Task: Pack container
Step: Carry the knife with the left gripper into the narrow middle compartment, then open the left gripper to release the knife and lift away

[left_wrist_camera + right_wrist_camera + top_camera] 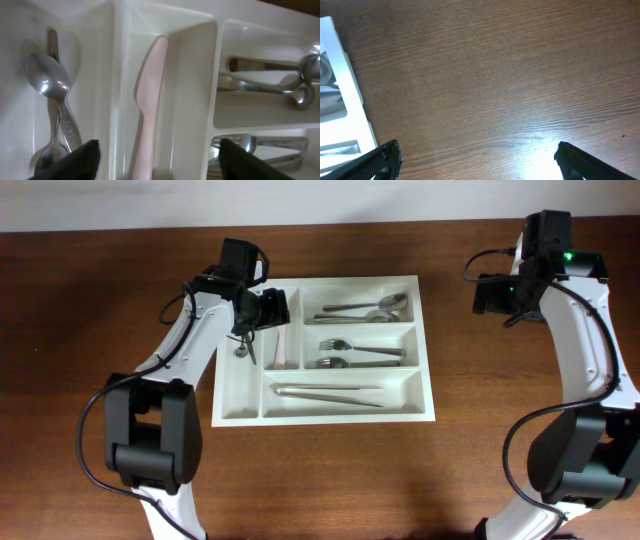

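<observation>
1. container (236, 402): lies flat on the table (100, 300) between the two arms, long axis left to right in the overhead view. Two narrow compartments at its left end run crosswise; three long ones run lengthwise.
2. left gripper (157, 167): hangs over the container's left end, above the inner narrow compartment. Fingers (75, 162) spread wide, pinching nothing.
3. pink knife (150, 100): rests in that inner narrow compartment, straight below the gap between the spread fingers and touching neither. Long axis follows the compartment, so crosswise to the container and square to the line joining the fingers. Broader end points away from the wrist camera.
4. spoons (47, 82): lie in the outer narrow compartment, one wall away from the knife.
5. right gripper (480, 167): hovers over bare table well beyond the container's right end, jaws fully apart, holding nothing.
6. Judged: left arm far nearer to the container. Looks like the tail of a placing step. Calls for a straight lift clear of the container's walls, with no sideways drift that could catch the dividing wall.
</observation>
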You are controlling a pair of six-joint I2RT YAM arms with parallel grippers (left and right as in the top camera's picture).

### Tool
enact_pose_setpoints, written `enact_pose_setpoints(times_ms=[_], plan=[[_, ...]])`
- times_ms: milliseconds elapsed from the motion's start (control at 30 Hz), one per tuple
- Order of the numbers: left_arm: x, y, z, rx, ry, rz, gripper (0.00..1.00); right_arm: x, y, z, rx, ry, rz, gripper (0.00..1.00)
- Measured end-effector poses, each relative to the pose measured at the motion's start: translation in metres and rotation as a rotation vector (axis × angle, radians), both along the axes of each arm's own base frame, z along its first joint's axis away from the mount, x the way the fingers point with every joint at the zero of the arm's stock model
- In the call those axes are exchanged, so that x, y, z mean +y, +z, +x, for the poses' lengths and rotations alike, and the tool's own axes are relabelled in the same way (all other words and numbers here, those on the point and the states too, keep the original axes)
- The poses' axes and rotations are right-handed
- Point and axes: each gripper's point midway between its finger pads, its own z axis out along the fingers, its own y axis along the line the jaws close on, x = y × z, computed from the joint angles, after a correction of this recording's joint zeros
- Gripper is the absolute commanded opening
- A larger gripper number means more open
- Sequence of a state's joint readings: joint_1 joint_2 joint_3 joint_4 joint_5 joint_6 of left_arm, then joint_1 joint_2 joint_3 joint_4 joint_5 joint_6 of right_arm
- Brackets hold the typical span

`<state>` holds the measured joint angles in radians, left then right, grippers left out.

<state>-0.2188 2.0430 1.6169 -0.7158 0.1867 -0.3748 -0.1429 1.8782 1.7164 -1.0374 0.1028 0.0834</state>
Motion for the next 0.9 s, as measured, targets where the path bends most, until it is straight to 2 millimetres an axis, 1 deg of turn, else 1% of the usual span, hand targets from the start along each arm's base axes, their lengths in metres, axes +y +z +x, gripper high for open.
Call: enact_pose_setpoints(times_ms=[33, 100, 167, 233, 300, 400, 500, 600, 667, 733, 767, 867, 900], plan=[[0.000, 0.000, 0.001, -0.003, 0.000, 0.000, 0.93, 0.000, 0.000, 0.000, 0.000, 0.001, 0.000, 0.99], [0.000, 0.001, 0.001, -0.005, -0.004, 0.002, 0.99, 0.000, 0.000, 0.000, 0.000, 0.000, 0.000, 0.99], [0.001, 0.006, 0.004, -0.014, -0.007, 0.002, 0.99, 0.000, 0.000, 0.000, 0.000, 0.000, 0.000, 0.99], [0.004, 0.017, 0.009, -0.030, -0.009, 0.004, 0.99, 0.000, 0.000, 0.000, 0.000, 0.000, -0.001, 0.99], [0.012, 0.031, 0.015, -0.045, -0.010, 0.021, 0.99, 0.000, 0.000, 0.000, 0.000, 0.000, 0.000, 0.99], [0.035, 0.058, 0.022, -0.080, 0.001, 0.070, 0.99, 0.000, 0.000, 0.000, 0.000, 0.001, 0.000, 0.99], [0.067, 0.090, 0.021, -0.120, 0.025, 0.141, 0.99, 0.000, 0.000, 0.000, 0.000, 0.000, 0.000, 0.99], [0.096, 0.131, 0.014, -0.184, 0.058, 0.196, 0.99, 0.000, 0.000, 0.000, 0.000, 0.000, 0.000, 0.99], [0.112, 0.161, 0.003, -0.234, 0.084, 0.220, 0.99, 0.000, 0.000, 0.000, 0.000, 0.000, 0.000, 0.99], [0.121, 0.185, -0.010, -0.267, 0.099, 0.233, 0.99, 0.000, 0.000, 0.000, 0.000, 0.000, 0.000, 0.99], [0.123, 0.193, -0.016, -0.276, 0.103, 0.237, 0.99, 0.000, 0.000, 0.000, 0.000, 0.000, 0.000, 0.99], [0.125, 0.213, -0.031, -0.306, 0.105, 0.244, 0.99, 0.000, 0.000, 0.000, 0.000, 0.000, 0.000, 0.99], [0.126, 0.217, -0.034, -0.310, 0.105, 0.248, 0.99, 0.000, 0.000, 0.000, 0.000, 0.000, 0.000, 0.99]])
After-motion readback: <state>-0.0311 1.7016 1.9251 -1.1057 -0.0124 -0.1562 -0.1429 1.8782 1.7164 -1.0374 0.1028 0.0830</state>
